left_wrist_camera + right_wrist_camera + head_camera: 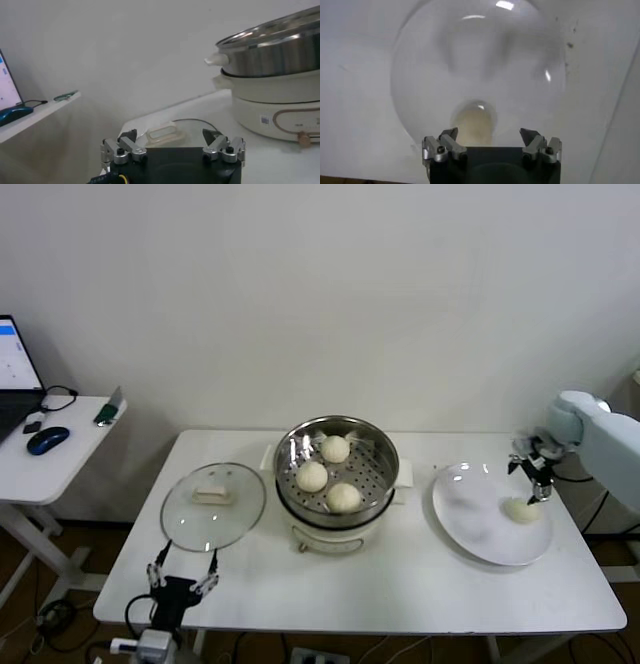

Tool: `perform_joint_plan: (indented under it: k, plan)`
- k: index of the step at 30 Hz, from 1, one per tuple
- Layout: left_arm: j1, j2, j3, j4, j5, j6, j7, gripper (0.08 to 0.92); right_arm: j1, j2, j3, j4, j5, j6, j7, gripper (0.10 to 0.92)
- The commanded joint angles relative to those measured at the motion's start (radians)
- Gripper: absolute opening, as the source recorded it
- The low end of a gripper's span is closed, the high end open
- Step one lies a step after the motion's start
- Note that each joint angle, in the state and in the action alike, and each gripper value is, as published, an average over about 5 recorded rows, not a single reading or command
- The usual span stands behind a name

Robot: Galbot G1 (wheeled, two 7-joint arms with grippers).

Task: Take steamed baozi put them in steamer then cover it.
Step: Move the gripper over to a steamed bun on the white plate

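Surface (400, 584) is white, carrying everything; steamer (375, 484) sits centre on its white electric base, shiny steel pot with perforated tray, three steamed baozi (328, 474) already inside, spaced apart on the tray. Cover (212, 506) lies flat on the surface to the robot's left of the steamer, just beside it — clear glass, metal rim, cream bar handle up. White plate (470, 519) on the right side, well apart from the pot, holds the last baozi (521, 510) near its far right edge: small, round, smooth, cream-white.

Right claw (532, 466) hangs just above that last bun, spread wide, nothing in it; the wrist view shows the bun (474, 120) roughly centred ahead of the open fingers (445, 142). Left claw (183, 572) is held up at the near edge of the surface in front of the cover, also spread and empty.

Risks, as I judge them:
- bun is soft dough — closing too hard would dent or tear it
- it sits near the plate rim, so a skewed descent could push it off onto the surface, or tip the plate
- the free tray space is small; a careless drop could land on a neighbour
- cover handle is a narrow bar; an off-centre pick by the left claw would let the glass swing
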Motion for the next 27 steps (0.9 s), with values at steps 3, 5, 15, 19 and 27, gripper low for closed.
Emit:
perform_joint_plan:
  k: [3,5,15,19,27]
  plan:
    - [-0.002,-0.004,-0.001,0.005,0.003,0.007,-0.005,0.823,-0.138,0.052,0.188,-0.174,-0.084,0.018,0.002,0.823]
    - [-0.001,-0.004,-0.001,0.009,0.004,0.007,-0.005,0.823,-0.144,0.069,0.208,-0.199,-0.089,0.022,0.009,0.823]
    - [0.005,-0.004,0.003,0.014,0.011,0.004,-0.002,0.823,-0.131,0.155,0.291,-0.303,-0.150,0.057,0.033,0.823]
    - [0.006,-0.007,0.003,0.016,0.014,0.003,-0.003,0.823,-0.127,0.168,0.295,-0.318,-0.170,0.061,0.026,0.823]
    - [0.008,-0.004,-0.003,0.021,0.015,0.001,-0.003,0.823,-0.127,0.178,0.294,-0.337,-0.180,0.063,0.010,0.823]
